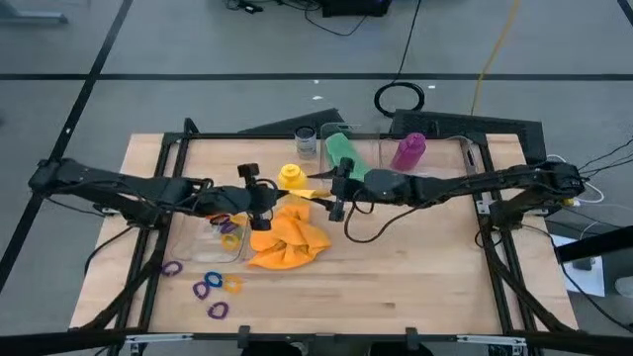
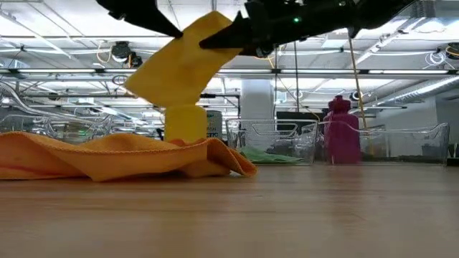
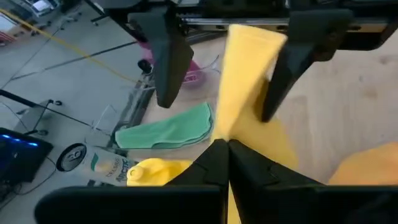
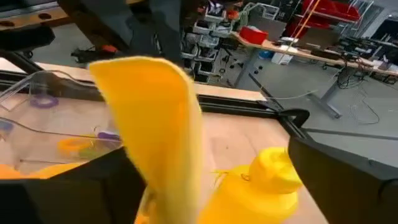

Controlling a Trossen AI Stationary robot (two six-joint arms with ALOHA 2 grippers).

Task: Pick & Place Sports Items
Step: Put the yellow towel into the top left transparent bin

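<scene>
From above, I see my left gripper pinched together on the yellow cloth, lifted over the orange cloth mid-bench; my right gripper straddles the cloth's other end, fingers apart. At bench height, the yellow cloth hangs above the yellow bottle. My left wrist camera shows the green cloth beyond. My right wrist camera shows the yellow cloth between the spread fingers.
</scene>
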